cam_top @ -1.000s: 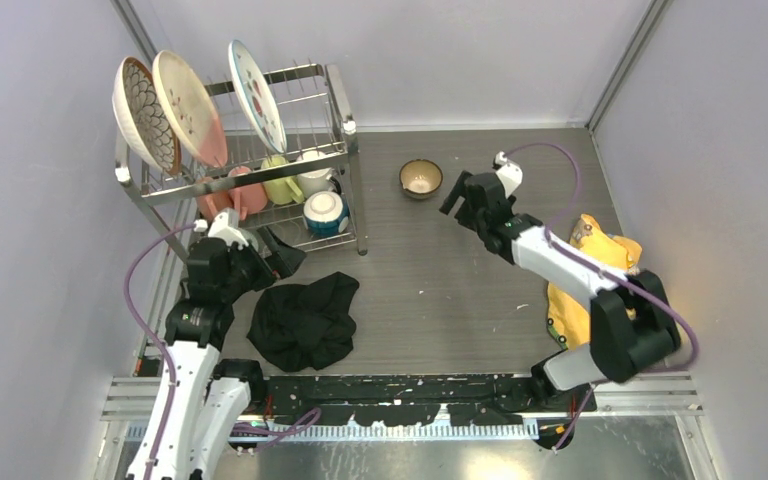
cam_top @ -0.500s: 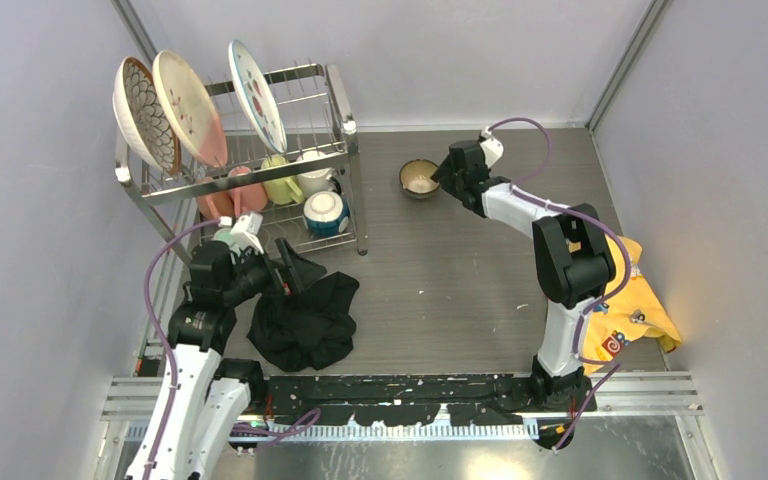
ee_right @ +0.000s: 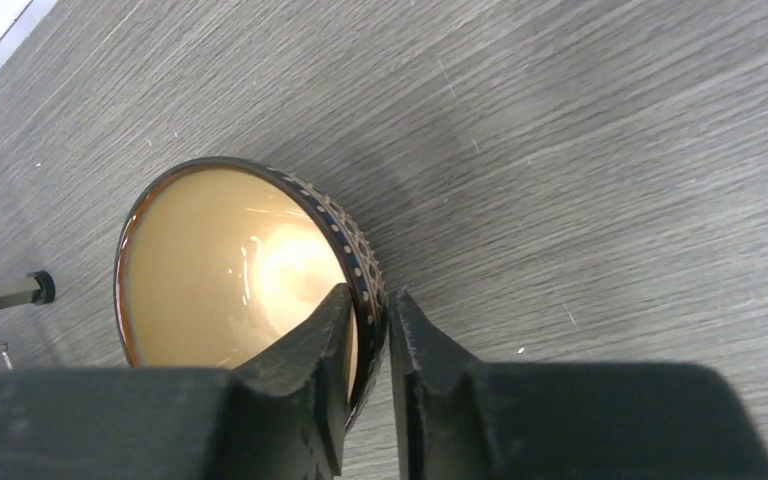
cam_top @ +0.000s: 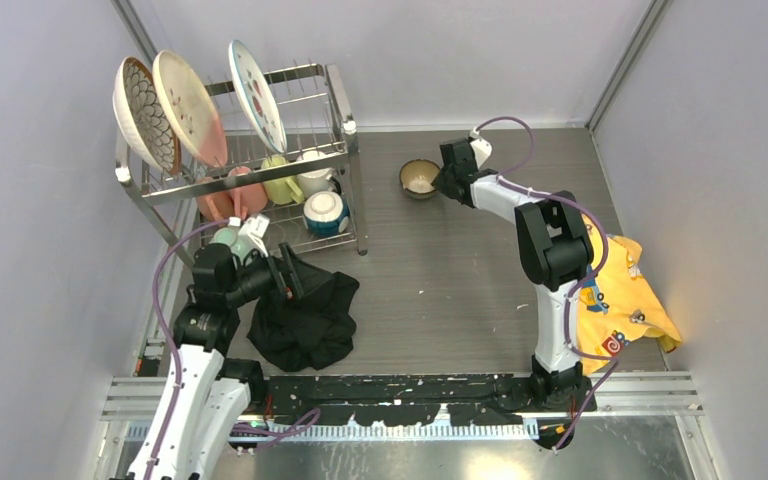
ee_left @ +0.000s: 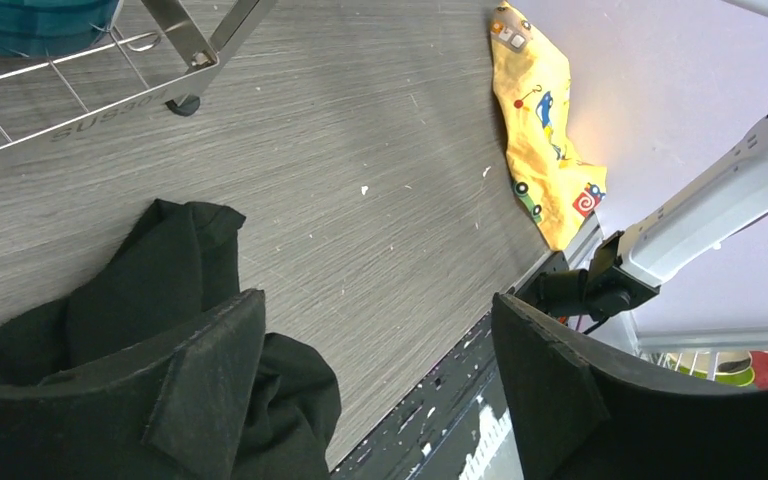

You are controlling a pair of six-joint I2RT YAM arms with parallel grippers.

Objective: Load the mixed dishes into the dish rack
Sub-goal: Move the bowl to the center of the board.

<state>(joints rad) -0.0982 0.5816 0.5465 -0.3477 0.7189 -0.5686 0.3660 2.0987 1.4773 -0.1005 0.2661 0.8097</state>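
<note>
The small brown bowl (cam_top: 418, 178) (ee_right: 230, 260) stands upright on the table, right of the dish rack (cam_top: 345, 130). My right gripper (cam_top: 448, 180) (ee_right: 370, 305) is shut on the bowl's near rim, one finger inside and one outside. Three patterned plates (cam_top: 188, 105) stand on the rack's top tier. Pink (cam_top: 235, 192), yellow (cam_top: 280, 182) and white (cam_top: 312, 172) mugs and a blue bowl (cam_top: 325, 212) sit on the lower tier. My left gripper (cam_top: 295, 275) (ee_left: 377, 305) hangs open over the black cloth's edge, holding nothing.
The black cloth (cam_top: 305, 320) (ee_left: 160, 290) lies crumpled in front of the rack. A yellow cloth (cam_top: 625, 300) (ee_left: 540, 140) lies by the right wall. The rack's foot (ee_left: 182, 103) and lower wire shelf show in the left wrist view.
My right gripper reached left to the brown bowl and shut on its rim. The left gripper stayed near the rack, above the black cloth's edge.
</note>
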